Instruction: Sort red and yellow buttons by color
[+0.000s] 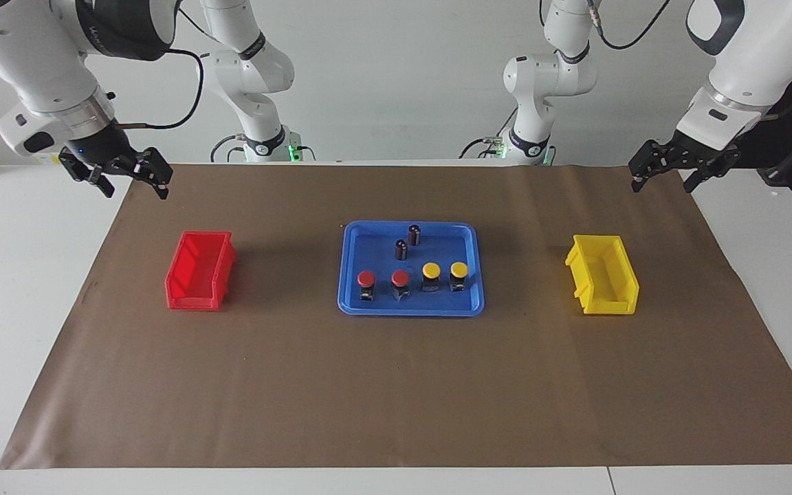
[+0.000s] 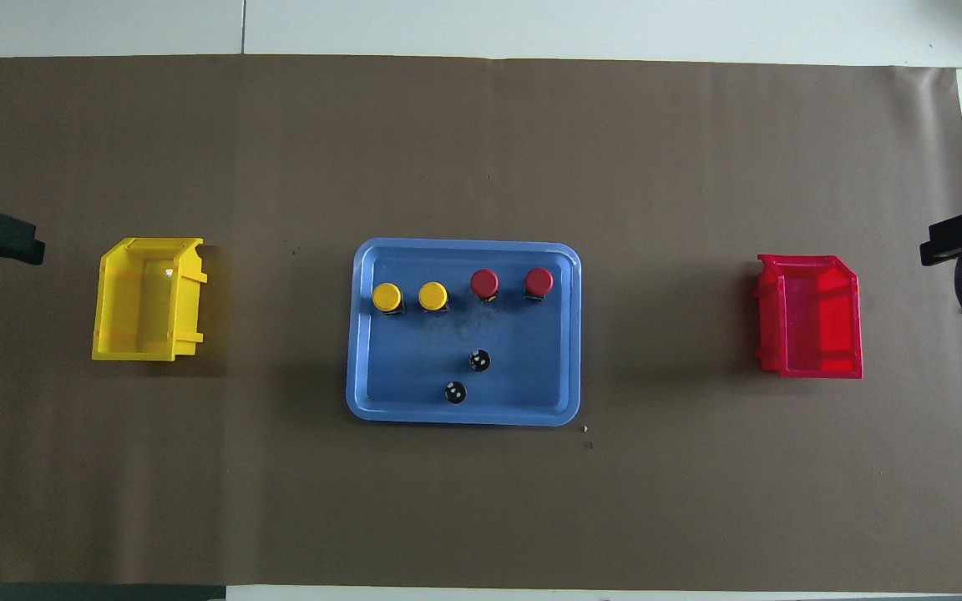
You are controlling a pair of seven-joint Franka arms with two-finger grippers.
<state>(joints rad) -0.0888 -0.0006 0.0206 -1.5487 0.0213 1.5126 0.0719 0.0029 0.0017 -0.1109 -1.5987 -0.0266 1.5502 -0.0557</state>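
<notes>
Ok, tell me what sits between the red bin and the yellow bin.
The blue tray lies between the red bin and the yellow bin, holding four buttons and two dark cylinders; otherwise bare brown mat. The overhead view shows it plainly.

Two dark cylinders (image 1: pixel 408 242) stand in a blue tray (image 1: pixel 351 302) on brown paper (image 1: pixel 396 392).
</notes>
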